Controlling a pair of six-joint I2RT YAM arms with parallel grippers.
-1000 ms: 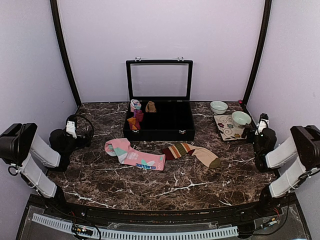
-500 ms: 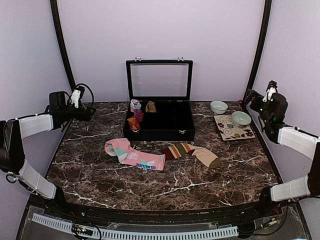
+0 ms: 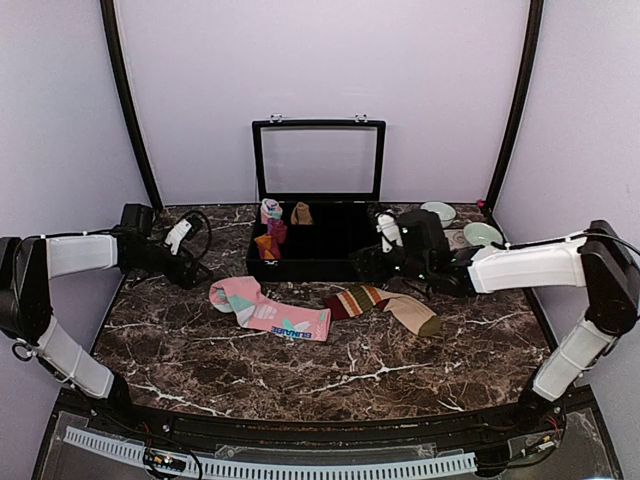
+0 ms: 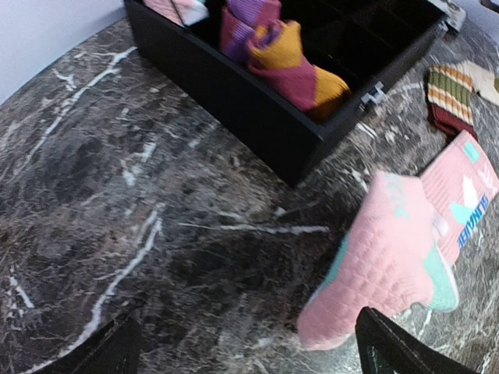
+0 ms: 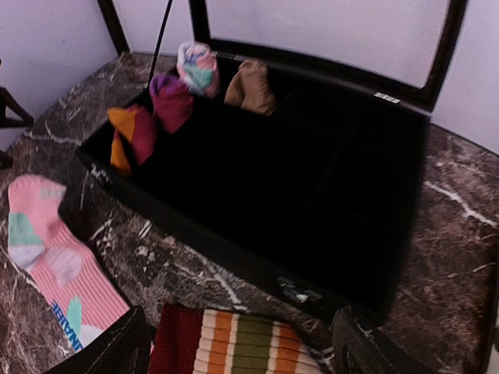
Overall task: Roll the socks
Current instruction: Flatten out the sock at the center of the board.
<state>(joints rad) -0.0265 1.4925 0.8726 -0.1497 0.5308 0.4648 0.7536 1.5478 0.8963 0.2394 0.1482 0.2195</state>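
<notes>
Left gripper (image 4: 249, 351): jaws spread wide, empty, above the marble table (image 4: 117, 234), near the pink sock (image 4: 390, 265). Right gripper (image 5: 242, 333): jaws apart, nothing held, hanging near the striped sock (image 5: 249, 347), by the front wall of the open black box (image 5: 210, 234). Both socks lie flat, unrolled.

desk (image 3: 350, 370): you have dark brown marble-look stone, white-veined, smooth, dull sheen | pink sock (image 3: 268, 310): soft knit cloth, ribbed leg, quilted-looking foot, matt | striped sock (image 3: 385, 303): ribbed knit cloth, matt | box (image 3: 320, 268): black, matt, dark lining | clasp (image 4: 373, 95): shiny metal to your eye | bowl (image 3: 486, 232): glossy glaze
</notes>
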